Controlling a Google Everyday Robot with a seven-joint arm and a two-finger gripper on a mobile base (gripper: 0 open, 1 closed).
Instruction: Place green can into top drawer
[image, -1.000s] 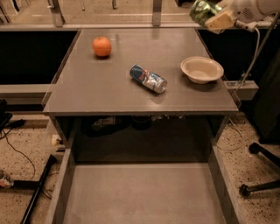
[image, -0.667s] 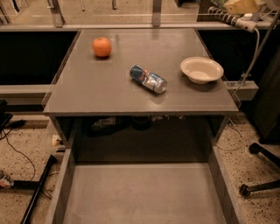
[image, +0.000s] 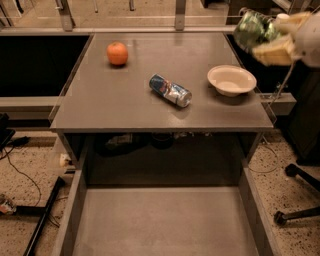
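Item: small shiny green metal can (image: 249, 27), judged light, thin-walled, slippery, dentable; best held mid-body. Pinched in cream gripper (image: 267, 37), far right, above grey bench (image: 125, 100). Wide grey metal top drawer (image: 165, 225) open, near.

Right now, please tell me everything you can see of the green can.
The green can is shiny green metal with dented sides. It is held in the air at the top right, past the right edge of the table and higher than the bowl. The pale end effector is closed on it; nothing else touches it.
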